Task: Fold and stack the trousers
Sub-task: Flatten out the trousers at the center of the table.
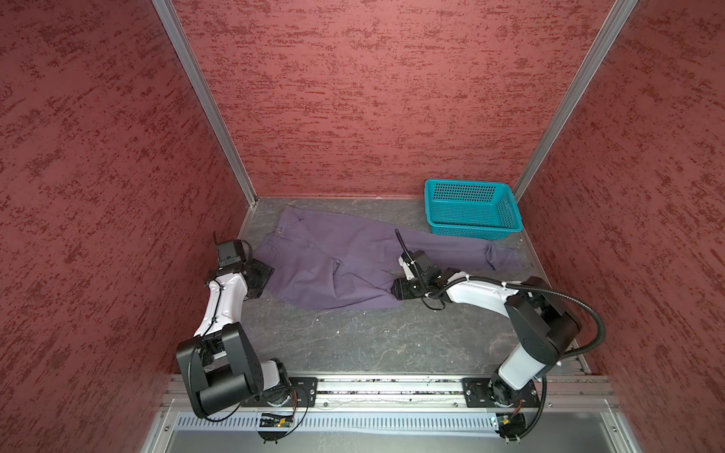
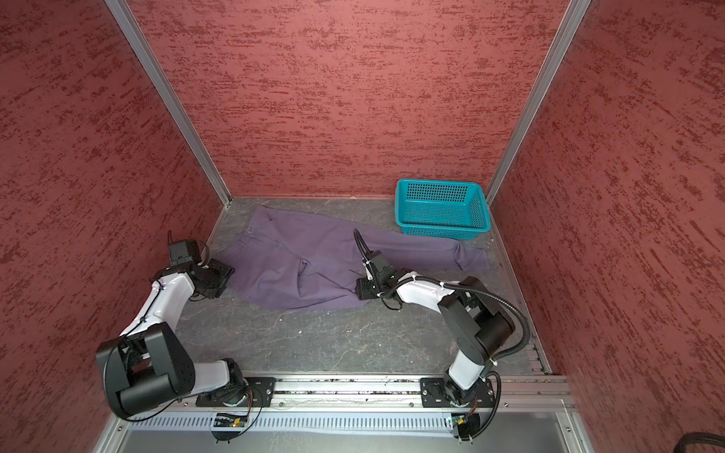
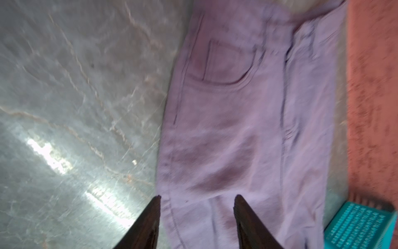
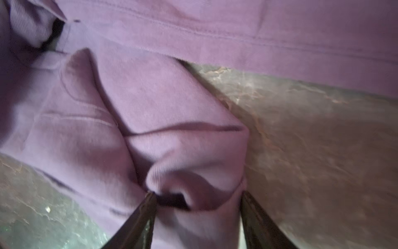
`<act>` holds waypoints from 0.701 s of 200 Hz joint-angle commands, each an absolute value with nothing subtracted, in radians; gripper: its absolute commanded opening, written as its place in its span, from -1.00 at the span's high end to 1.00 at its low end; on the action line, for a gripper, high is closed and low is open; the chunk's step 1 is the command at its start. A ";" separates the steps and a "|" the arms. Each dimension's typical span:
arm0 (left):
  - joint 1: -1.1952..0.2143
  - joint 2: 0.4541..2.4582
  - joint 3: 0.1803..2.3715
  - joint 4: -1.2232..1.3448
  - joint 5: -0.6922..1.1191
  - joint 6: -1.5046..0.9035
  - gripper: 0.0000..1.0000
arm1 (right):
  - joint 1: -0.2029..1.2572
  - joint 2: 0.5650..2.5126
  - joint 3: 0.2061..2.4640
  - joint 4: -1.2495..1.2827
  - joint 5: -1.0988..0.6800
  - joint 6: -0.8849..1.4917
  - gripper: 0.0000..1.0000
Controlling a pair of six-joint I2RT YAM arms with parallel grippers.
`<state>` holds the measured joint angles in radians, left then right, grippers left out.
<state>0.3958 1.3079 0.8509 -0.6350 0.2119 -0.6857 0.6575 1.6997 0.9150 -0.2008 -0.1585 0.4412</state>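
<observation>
The dusty-purple trousers (image 1: 333, 251) lie spread on the grey marbled table (image 1: 353, 345). Their waist is at the back left, and one leg runs right in front of the teal basket (image 1: 506, 213). My left gripper (image 1: 270, 274) is at the near-left corner of the waist. In the left wrist view the left gripper (image 3: 198, 197) is open, with flat cloth (image 3: 237, 118) showing between its fingers. My right gripper (image 1: 393, 291) is at the end of the shorter, folded leg. In the right wrist view the right gripper (image 4: 198, 194) is closing on a raised bunch of that cloth (image 4: 150, 97).
The teal perforated basket (image 2: 439, 229) stands in the back right corner, with its wall (image 3: 361, 226) in the left wrist view. Red textured walls close in the back and both sides. Bare table (image 2: 314, 345) lies between the trousers and the arm rail at the front.
</observation>
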 commanded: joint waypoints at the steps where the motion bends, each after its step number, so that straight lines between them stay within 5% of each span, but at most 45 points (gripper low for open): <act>1: 0.394 1.316 0.815 -0.587 0.222 -0.693 -0.17 | 0.655 1.738 0.968 -0.136 -0.227 0.464 0.12; 24: 0.394 1.359 0.786 -0.565 0.207 -0.690 -0.20 | 0.655 1.709 0.991 -0.175 -0.217 0.442 0.77; 40: 0.394 1.382 0.772 -0.538 0.199 -0.693 -0.19 | 0.653 1.649 1.003 -0.229 -0.172 0.418 1.00; 140: 0.327 1.580 0.826 -0.407 0.192 -0.717 -0.14 | 0.650 1.318 1.257 -0.522 -0.066 0.343 1.00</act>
